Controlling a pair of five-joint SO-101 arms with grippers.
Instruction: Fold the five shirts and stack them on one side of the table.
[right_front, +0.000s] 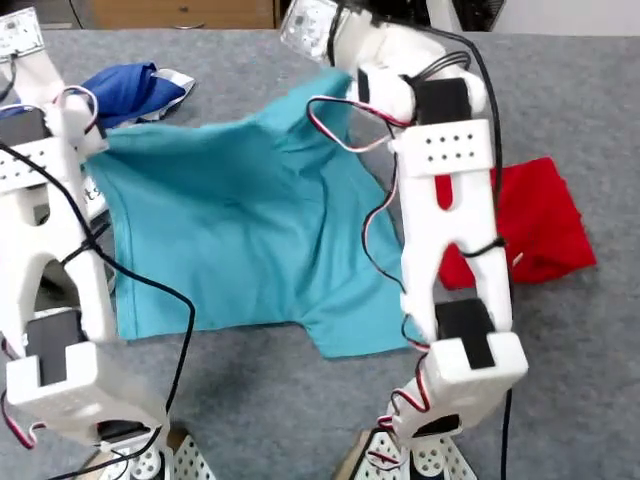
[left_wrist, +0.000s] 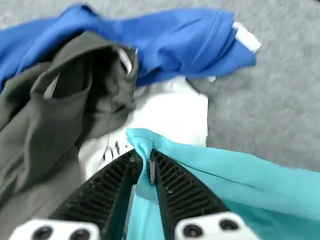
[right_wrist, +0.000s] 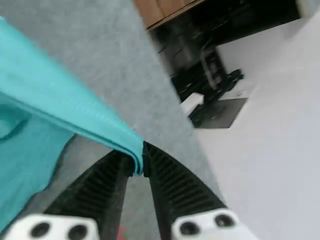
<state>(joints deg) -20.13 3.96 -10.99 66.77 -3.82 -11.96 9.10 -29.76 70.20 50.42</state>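
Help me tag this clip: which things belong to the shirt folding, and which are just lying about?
Job: teal shirt, pinched by the left gripper and right gripper; blue shirt; red shirt; dark olive shirt; white shirt.
Lying about: wooden cabinet beyond the table.

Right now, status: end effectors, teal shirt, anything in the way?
Left end effector shut on teal shirt corner. Right end effector shut on its edge. Shirt spread, unfolded. Red shirt beside it.

The table (right_front: 570, 400) I work on wears a grey, felt-like cover. Past its far edge, at about eleven o'clock from above, stands a wooden cabinet (right_front: 180, 12). Beside the table lies pale floor (right_wrist: 270, 150) with a dark flat sheet (right_wrist: 222, 112) on it.
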